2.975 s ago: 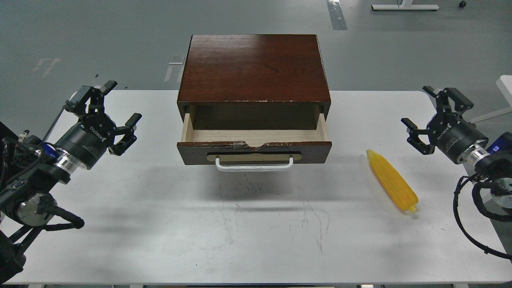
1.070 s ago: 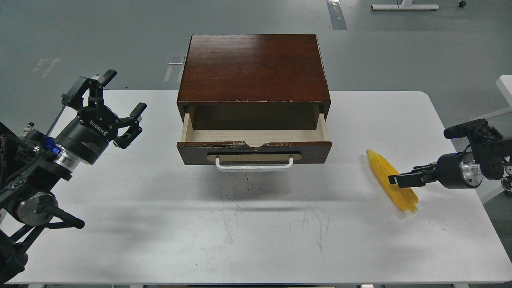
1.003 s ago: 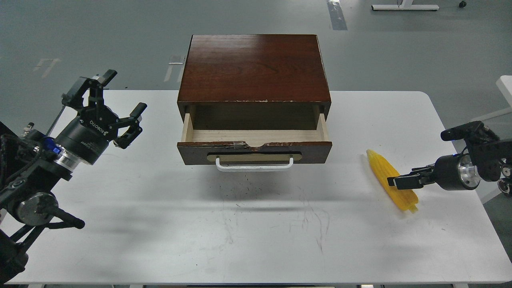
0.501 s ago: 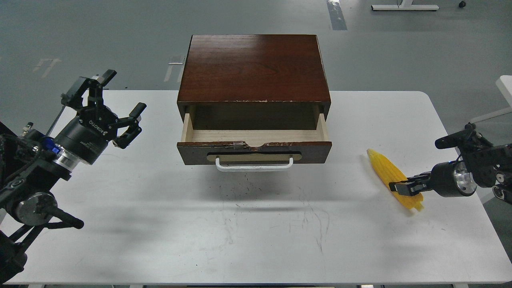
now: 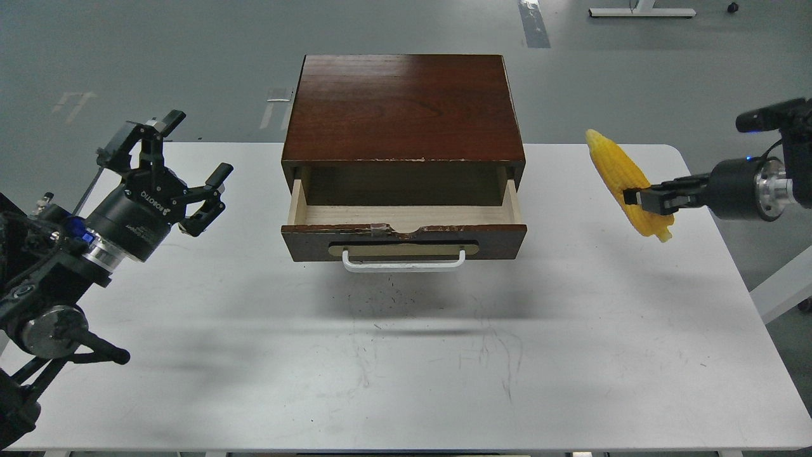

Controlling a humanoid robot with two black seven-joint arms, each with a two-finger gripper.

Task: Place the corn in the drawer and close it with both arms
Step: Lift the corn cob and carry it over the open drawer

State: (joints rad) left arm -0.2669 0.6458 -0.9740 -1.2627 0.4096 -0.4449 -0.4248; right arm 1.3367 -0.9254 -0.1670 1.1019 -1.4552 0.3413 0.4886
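The corn (image 5: 625, 181) is held by the right claw (image 5: 647, 202), whose fingers are closed across the thicker lower part of the cob, near its blunt end; the tapered tip points up and away, and the cob appears to be clear of the desk (image 5: 406, 355), off to the right of the drawer (image 5: 403, 238) and well apart from it. The drawer is pulled partly out of the dark wooden cabinet (image 5: 402, 108), its pale inside bare and its white bar handle (image 5: 403, 261) facing forward. The left claw (image 5: 174, 171) is spread wide and holds nothing, raised to the left of the cabinet. The step in hand is judged to be the carry to the drawer. It would be done well if the cob were brought leftward high enough to pass over the drawer's side wall, then turned so that its length lies along the drawer's width, since the exposed opening is shallow from front to back beneath the cabinet top. The cob should be lowered close to the drawer floor before release, as a rounded cob let go from height may roll or bounce out. Because the grip sits near one end, a slow, steady swing is advised so the cob does not pivot between the fingers.
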